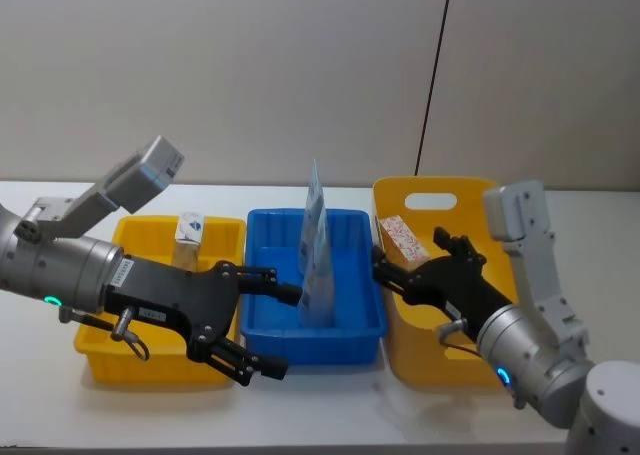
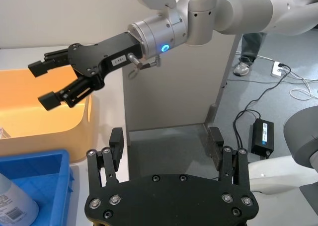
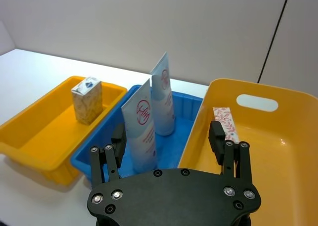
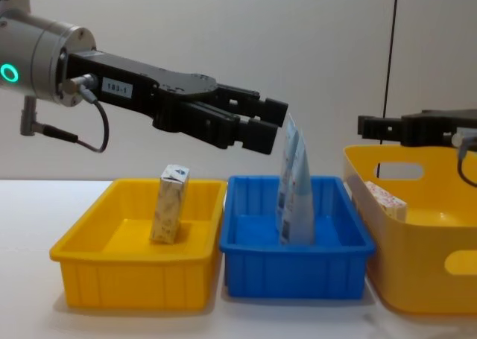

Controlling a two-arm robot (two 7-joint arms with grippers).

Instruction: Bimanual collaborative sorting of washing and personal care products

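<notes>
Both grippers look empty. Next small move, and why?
Probably reach the right arm in toward the tubes. The left gripper and right gripper are open and empty, and the carton, the tubes and the red-print box already sit in separate bins, but a tube looks left to pick.

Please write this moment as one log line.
left gripper: open, empty | right gripper: open, empty | carton: left yellow bin | tubes: blue bin | box: right yellow bin

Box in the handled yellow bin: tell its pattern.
The box is white with red leaf-vine print; right wrist view shows it best.
</notes>
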